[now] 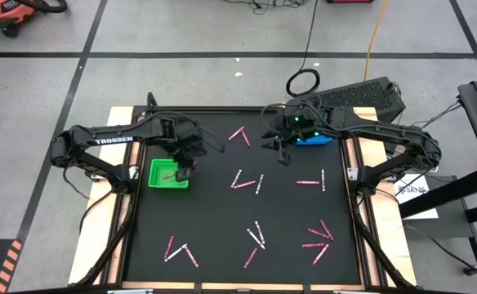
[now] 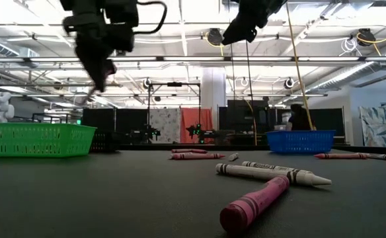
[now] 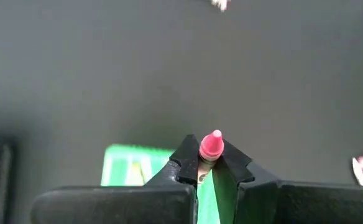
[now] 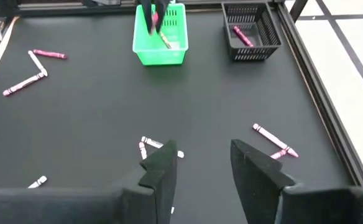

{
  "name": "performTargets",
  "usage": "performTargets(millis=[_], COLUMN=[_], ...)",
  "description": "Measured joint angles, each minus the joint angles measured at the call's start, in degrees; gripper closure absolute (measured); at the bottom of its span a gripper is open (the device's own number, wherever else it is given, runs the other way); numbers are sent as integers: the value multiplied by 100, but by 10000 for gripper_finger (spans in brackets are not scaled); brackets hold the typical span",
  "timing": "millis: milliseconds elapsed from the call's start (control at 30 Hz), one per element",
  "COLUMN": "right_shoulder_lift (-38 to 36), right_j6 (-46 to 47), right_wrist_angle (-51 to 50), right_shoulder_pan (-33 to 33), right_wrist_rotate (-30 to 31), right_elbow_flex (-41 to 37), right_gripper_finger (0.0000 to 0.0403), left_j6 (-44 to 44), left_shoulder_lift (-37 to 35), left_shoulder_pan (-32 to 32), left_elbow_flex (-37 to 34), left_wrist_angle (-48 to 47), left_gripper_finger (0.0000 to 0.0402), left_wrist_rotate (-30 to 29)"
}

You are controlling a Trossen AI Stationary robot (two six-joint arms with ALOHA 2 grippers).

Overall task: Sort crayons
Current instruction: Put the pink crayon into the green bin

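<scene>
Black table (image 1: 222,204) carries three trays: a green tray (image 1: 169,174) near the left edge, a blue tray (image 1: 314,139) at the far right corner, and a black tray (image 4: 251,31), seen from the right wrist, holding one pink crayon.

Crayons (image 1: 247,183): thin short sticks, pink and white, paper-wrapped with pointed tips. They lie scattered singly and in small crossed clusters: two near the far edge, three mid-table, two toward the right edge, and clusters along the near edge at left, centre and right. In the low view, a pink one and a white one lie crossed close to the camera. One crayon lies in the green tray.

Left arm reaches from the left edge, elbow bent, with the left gripper (image 1: 186,167) raised over the green tray's right end. Its fingers are clamped on a pink crayon (image 3: 210,147), whose tip pokes out between them.

Right arm comes from the right edge, folded across the far right corner. Right gripper (image 1: 281,148) hangs high just beside the blue tray, fingers (image 4: 160,171) spread, nothing held.
</scene>
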Motion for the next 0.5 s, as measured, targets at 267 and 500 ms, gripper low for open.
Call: performTargets(millis=[267,500], right_shoulder_lift=[0,0], right_j6=[41,101], right_wrist_angle=[-116,-118], right_shoulder_pan=[0,0], right_wrist_rotate=[6,9], right_elbow_flex=[0,0], right_gripper_finger=[266,266], left_j6=[-278,-299], left_shoulder_lift=[-2,0], left_shoulder_pan=[0,0], left_elbow_flex=[-138,-974], left_wrist_angle=[-615,-265], left_gripper_finger=[384,384], left_wrist_rotate=[2,2])
